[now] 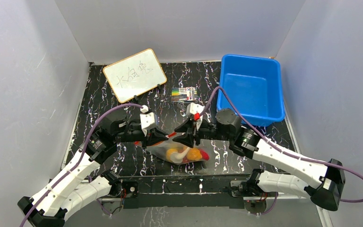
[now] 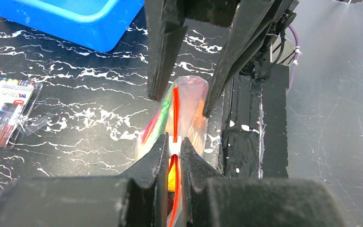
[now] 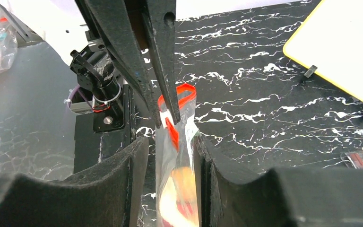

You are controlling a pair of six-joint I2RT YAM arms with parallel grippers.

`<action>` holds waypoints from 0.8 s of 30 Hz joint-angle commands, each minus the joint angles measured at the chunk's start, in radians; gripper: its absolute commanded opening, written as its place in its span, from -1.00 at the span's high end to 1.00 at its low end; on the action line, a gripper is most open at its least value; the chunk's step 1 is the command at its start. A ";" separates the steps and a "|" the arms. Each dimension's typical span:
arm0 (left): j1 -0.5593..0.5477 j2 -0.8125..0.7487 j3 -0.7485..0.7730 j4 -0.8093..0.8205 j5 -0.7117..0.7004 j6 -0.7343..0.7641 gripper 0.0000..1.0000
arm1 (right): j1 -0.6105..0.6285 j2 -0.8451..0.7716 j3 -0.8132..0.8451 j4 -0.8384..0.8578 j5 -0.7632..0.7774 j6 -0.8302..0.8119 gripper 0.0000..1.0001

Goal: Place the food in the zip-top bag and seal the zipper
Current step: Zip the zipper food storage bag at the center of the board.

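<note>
The zip-top bag (image 1: 182,153) hangs from my left gripper above the table's near middle with the food inside: an orange fruit (image 1: 194,154), a yellow piece (image 1: 171,152) and red bits. My left gripper (image 1: 163,137) is shut on the white slider (image 2: 175,147) of the orange-red zipper (image 2: 175,111), which runs between its fingertips (image 2: 160,156). My right gripper (image 1: 187,138) is open and straddles the bag (image 3: 177,189) close beside my left gripper. The bag touches its right finger, and a gap shows on the left side. The left fingers pinch the slider in the right wrist view (image 3: 168,116).
A blue tub (image 1: 253,87) stands at the back right. A whiteboard (image 1: 134,74) leans at the back left. A pack of coloured markers (image 1: 184,94) lies behind the bag. The table's black front edge (image 2: 246,142) is close beside the bag.
</note>
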 commanded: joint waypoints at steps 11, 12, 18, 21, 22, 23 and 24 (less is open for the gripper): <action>0.002 -0.009 0.012 0.047 0.046 0.006 1.00 | 0.001 0.062 0.043 0.160 -0.021 0.047 1.00; 0.003 -0.010 0.010 0.047 0.044 0.006 1.00 | 0.000 0.059 0.037 0.172 -0.032 0.050 1.00; 0.004 -0.031 0.008 0.005 -0.008 0.012 1.00 | 0.000 -0.011 -0.022 0.235 0.056 0.069 1.00; 0.003 -0.033 0.014 -0.036 -0.023 0.023 1.00 | 0.000 -0.042 -0.028 0.222 0.092 0.058 1.00; 0.003 -0.034 0.016 -0.047 -0.027 0.029 1.00 | 0.000 -0.051 -0.028 0.214 0.101 0.057 1.00; 0.003 -0.036 0.016 -0.054 -0.028 0.030 1.00 | -0.001 -0.058 -0.027 0.210 0.110 0.056 1.00; 0.003 -0.038 0.016 -0.060 -0.034 0.032 1.00 | 0.000 -0.067 -0.027 0.206 0.120 0.055 1.00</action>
